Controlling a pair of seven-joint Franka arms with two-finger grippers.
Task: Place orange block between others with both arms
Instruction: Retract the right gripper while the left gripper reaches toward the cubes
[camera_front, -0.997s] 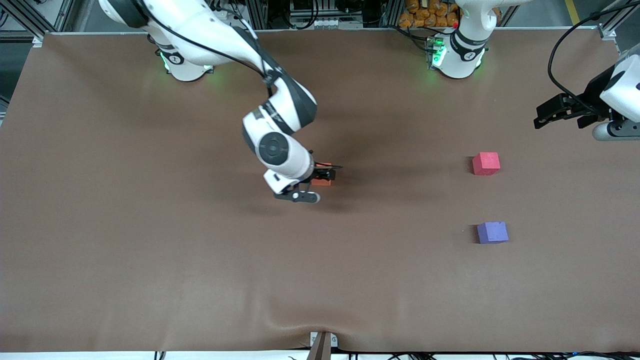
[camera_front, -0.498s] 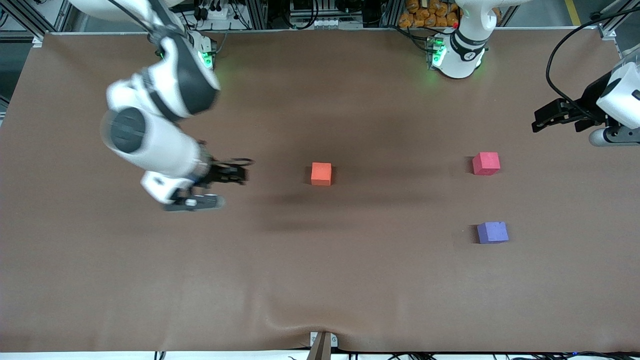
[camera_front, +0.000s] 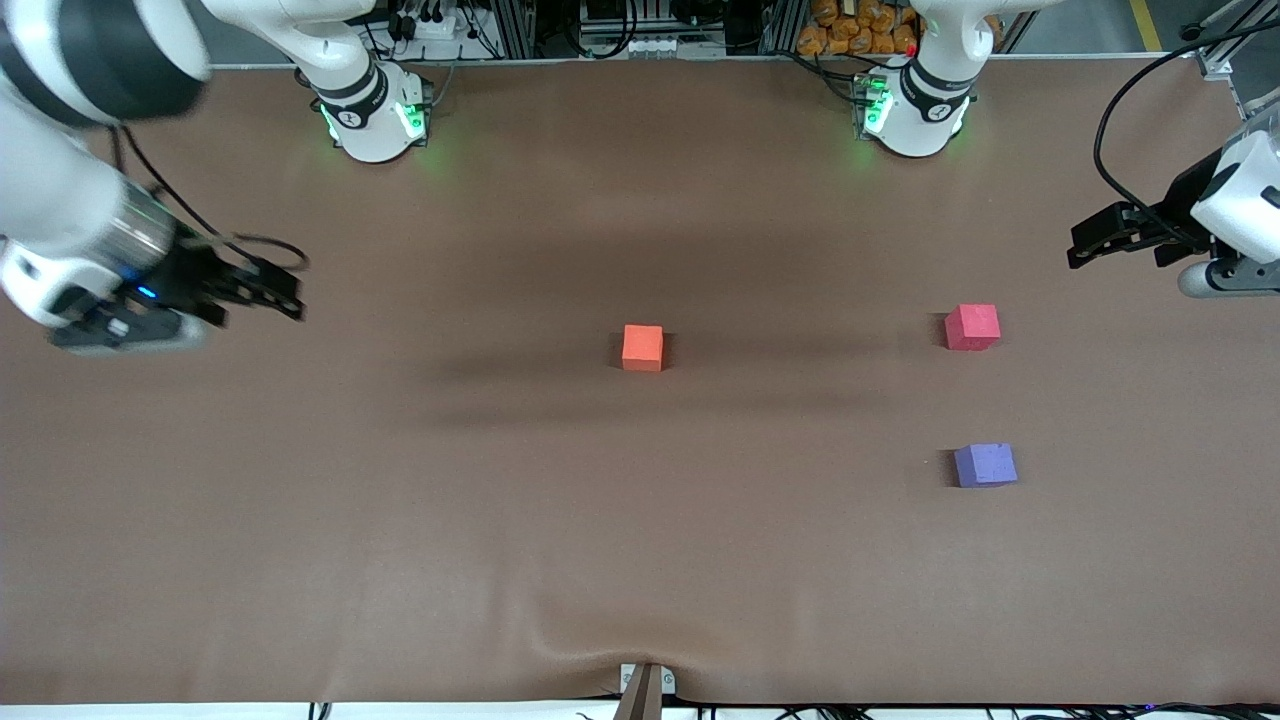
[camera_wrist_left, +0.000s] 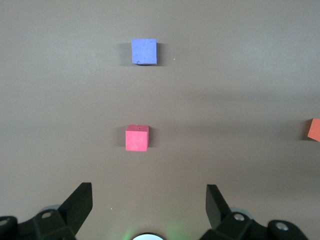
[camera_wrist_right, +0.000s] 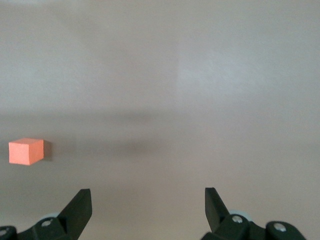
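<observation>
Orange block free; claws wide, empty

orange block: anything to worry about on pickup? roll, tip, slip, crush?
The orange block is a cube resting flat on the table, so it probably won't roll or tip. Its matte surface should grip well. It looks foam-like, so it is likely light and may squash slightly under the fingers.
</observation>
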